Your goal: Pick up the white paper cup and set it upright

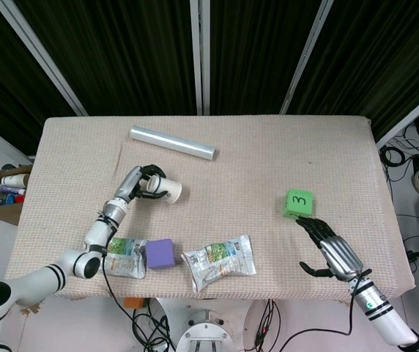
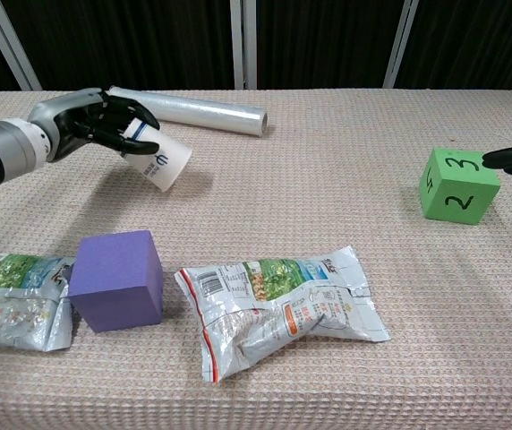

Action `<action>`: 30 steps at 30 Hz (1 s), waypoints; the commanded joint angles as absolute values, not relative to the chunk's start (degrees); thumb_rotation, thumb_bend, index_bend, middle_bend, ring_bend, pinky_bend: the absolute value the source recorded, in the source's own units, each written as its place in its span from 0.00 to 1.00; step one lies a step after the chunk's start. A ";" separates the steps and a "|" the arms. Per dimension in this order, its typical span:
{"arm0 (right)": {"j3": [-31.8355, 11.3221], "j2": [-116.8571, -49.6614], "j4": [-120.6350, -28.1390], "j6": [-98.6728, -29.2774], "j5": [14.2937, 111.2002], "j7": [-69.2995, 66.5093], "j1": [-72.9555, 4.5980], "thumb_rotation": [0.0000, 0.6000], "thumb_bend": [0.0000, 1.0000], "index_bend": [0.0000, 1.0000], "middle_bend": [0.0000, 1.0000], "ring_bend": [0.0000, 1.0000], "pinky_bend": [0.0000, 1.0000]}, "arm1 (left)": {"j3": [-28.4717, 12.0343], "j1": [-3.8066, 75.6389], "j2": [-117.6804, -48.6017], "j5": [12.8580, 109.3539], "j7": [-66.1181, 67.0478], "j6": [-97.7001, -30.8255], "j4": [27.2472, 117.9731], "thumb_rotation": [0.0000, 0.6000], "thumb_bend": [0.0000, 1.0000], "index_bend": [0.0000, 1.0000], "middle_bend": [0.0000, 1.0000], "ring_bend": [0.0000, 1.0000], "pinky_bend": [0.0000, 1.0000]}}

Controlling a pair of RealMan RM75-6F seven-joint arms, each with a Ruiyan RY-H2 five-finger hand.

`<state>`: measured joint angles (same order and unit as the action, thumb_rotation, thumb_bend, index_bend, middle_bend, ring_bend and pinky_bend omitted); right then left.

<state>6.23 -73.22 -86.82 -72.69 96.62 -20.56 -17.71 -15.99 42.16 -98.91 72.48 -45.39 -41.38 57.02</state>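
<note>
The left hand [image 2: 95,121] has its fingers wrapped around the base end of the white paper cup [image 2: 156,159], holding it clear of the table [image 2: 345,152] and tilted, its open mouth pointing away from the hand toward the table's middle. Just beyond this hand lies a clear plastic roll [image 2: 189,109], and nearer the robot than the hand sit a purple cube [image 2: 116,279] and two snack bags [image 2: 283,305]. The right hand [image 1: 332,253] holds nothing, its fingers spread, with a green numbered cube [image 1: 298,203] just beyond its fingertips.
</note>
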 commanded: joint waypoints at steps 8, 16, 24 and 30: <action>7.00 -72.71 -86.71 -73.56 97.40 -22.00 -17.20 1.00 0.25 0.02 0.06 0.00 0.00 | -11.56 38.75 -89.62 73.54 -24.04 -46.47 64.66 1.00 0.17 0.19 0.15 0.13 0.21; 7.19 -72.23 -86.33 -74.02 97.50 -22.93 -16.91 1.00 0.25 0.02 0.06 0.00 0.00 | -9.59 39.39 -83.38 68.86 2.21 -48.10 79.11 1.00 0.17 0.19 0.15 0.13 0.21; 7.54 -72.09 -86.04 -74.75 97.36 -23.46 -16.07 1.00 0.25 0.02 0.06 0.00 0.00 | -6.71 43.96 -84.14 65.36 24.42 -48.10 79.01 1.00 0.18 0.19 0.14 0.13 0.20; 7.45 -72.22 -85.95 -74.59 97.38 -23.63 -16.12 1.00 0.25 0.02 0.06 0.00 0.00 | -5.69 45.75 -88.64 68.32 28.27 -49.69 72.69 1.00 0.17 0.19 0.14 0.13 0.20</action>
<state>7.44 -72.22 -85.96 -74.59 97.38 -23.63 -16.12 -6.61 44.24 -86.44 67.28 28.67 -49.05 75.69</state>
